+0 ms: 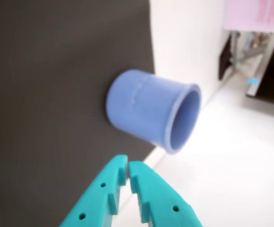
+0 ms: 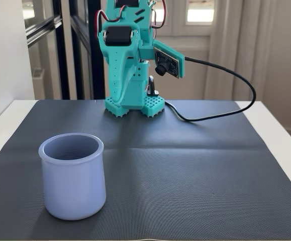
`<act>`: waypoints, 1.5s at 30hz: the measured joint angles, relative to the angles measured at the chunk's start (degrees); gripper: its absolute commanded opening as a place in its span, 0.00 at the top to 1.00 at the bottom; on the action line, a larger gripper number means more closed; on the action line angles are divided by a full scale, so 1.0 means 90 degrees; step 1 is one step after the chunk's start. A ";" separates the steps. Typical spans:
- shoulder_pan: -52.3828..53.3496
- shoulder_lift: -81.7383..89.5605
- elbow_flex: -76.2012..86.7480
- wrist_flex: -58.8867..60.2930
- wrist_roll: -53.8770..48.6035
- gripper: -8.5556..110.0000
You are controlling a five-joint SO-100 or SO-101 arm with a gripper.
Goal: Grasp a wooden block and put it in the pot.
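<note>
While the teal hand (image 1: 128, 171) hangs pressed together and empty, the lavender-blue pot (image 1: 152, 111) lies just ahead of its tips in the wrist view, and no wooden block shows on the bench (image 2: 195, 165).

Wrist view looks past the gripper (image 1: 128, 171); fixed view faces the arm (both share the pot (image 1: 151, 109)).
</note>
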 measured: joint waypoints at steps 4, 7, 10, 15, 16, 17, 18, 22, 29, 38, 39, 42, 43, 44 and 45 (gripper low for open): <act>0.0039 0.0820 0.0996 0.0020 -0.0010 0.92; 0.0029 0.1348 0.1436 0.0010 0.0010 0.92; 0.0039 0.1807 0.1768 0.0020 0.0010 0.92; 0.0039 0.2432 0.2324 0.0020 0.0127 0.92; 0.0039 0.2559 0.2441 0.0020 0.0117 0.92; 0.0039 0.2656 0.2490 0.0068 0.0098 0.92; 0.0039 0.2773 0.2490 0.0215 0.0098 0.92; 0.0039 0.3223 0.2510 0.0713 0.0137 0.92; 0.0039 0.3701 0.2510 0.1396 0.0107 0.92; 0.0039 0.3730 0.2510 0.1445 0.0107 0.92; 0.0039 0.3730 0.2510 0.1445 0.0107 0.92; 0.0039 0.3730 0.2510 0.1445 0.0107 0.92; 0.0039 0.3730 0.2510 0.1445 0.0107 0.92; 0.0039 0.3730 0.2510 0.1445 0.0117 0.92; 0.0039 0.3730 0.2510 0.1445 0.0137 0.92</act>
